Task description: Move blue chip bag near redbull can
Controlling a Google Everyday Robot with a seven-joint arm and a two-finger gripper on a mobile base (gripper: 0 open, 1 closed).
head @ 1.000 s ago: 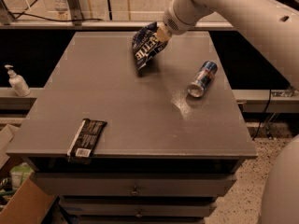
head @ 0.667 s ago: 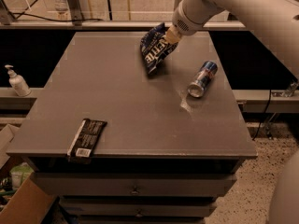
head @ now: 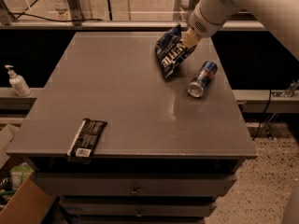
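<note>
Rightward is where the blue chip bag (head: pixel 169 55) has travelled since the earlier frames, carried across the far part of the worktop (head: pixel 117 92) by the hand (head: pixel 189 37), so the gap to the redbull can (head: pixel 202 78) is now much smaller.

Nearest the camera, below the grey worktop, are drawer fronts with a small knob (head: pixel 135 189), and a cardboard box (head: pixel 23 204) sits on the floor at the lower left. On the near-left corner lies a flat black wrapper (head: pixel 87 138), its white-labelled end reaching the front edge. A pump bottle (head: pixel 17 81) stands on a ledge off to the left, apart from the worktop.

Further back, on the right side, the redbull can lies on its side. Its long axis runs from near-left to far-right, with the shiny silver top pointing toward the camera and slightly left.

Just beyond and left of the can hangs the blue chip bag, crinkled, with white lettering facing the camera. Its long axis slants from upper right, where it is held, down to lower left. The low tip is at the worktop surface; whether it touches cannot be told. Bag and can are near each other but not touching.

Farthest, the hand is clamped on the bag's upper right edge, beneath the white arm (head: pixel 243 3) that enters from the top right.
</note>
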